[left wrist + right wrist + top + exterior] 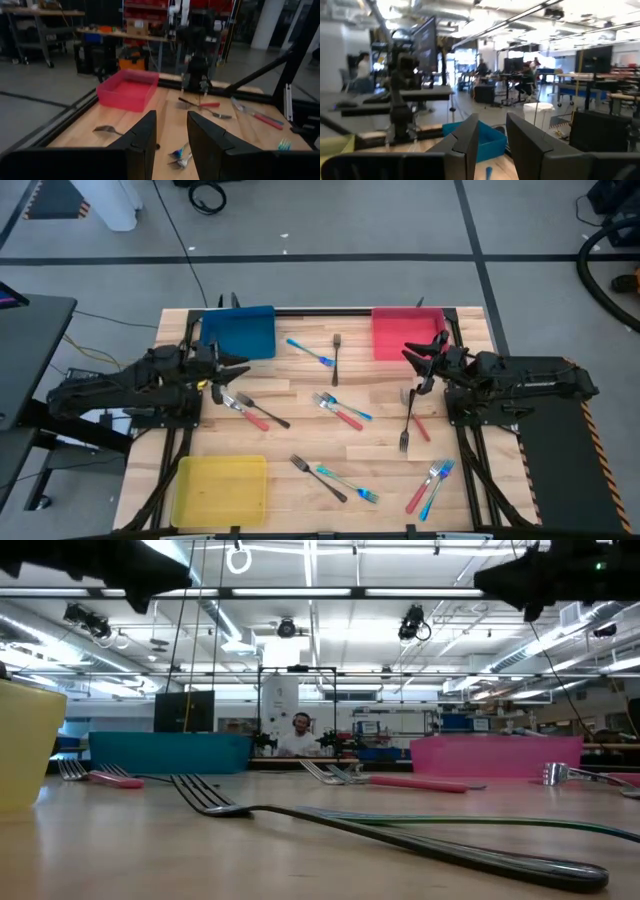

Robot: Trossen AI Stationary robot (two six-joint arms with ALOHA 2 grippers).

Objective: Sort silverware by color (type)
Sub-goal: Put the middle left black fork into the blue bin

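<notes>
A dark grey fork lies closest to the low camera, tines up at its left end, its handle running off to the right across the wooden desk.

The left end effector hovers just beside the blue tray, above a red-handled fork, with its fingers parted and nothing between them. The right end effector sits at the near edge of the pink tray, fingers likewise spread and empty, above a grey fork crossed with a red-handled piece.

The rest of the silverware is scattered on the desk: a blue-handled fork beside a grey one between the two upper trays, a red and blue pair at the centre, a grey fork and a teal one near the front, and a red and blue pair at the front right. A yellow tray occupies the front left corner.
</notes>
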